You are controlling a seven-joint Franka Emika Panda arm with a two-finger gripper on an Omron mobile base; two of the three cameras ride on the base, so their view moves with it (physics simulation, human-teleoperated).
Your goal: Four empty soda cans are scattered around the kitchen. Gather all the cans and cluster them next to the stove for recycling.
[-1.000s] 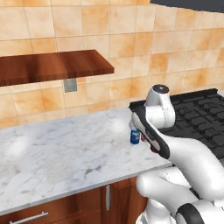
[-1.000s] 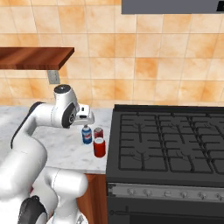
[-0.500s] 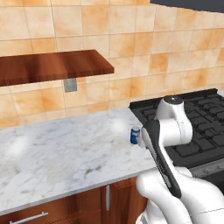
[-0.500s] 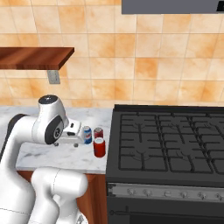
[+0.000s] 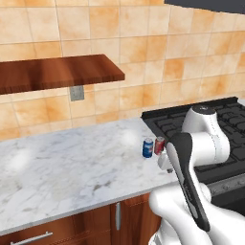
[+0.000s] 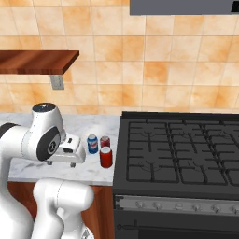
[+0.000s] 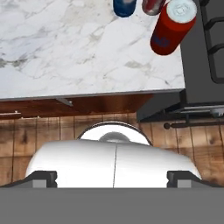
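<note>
- Three soda cans stand upright in a tight cluster at the middle of the right base view: a blue can (image 6: 93, 144), a red can (image 6: 105, 141) just beside it, and a nearer red can (image 6: 106, 157).
- They sit on the marble counter (image 6: 88, 170), just beside the black stove (image 6: 177, 158).
- The gripper (image 6: 72, 156), left of the cans, is spread wide and grasps nothing.
- A wooden shelf (image 5: 57, 72) hangs upper left in the left base view.

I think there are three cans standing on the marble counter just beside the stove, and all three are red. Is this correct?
Not quite. Three cans do stand on the marble counter just beside the stove, but only two are red: the front red can and the back red can. The third is the blue can. The right base view shows this plainly.
</note>
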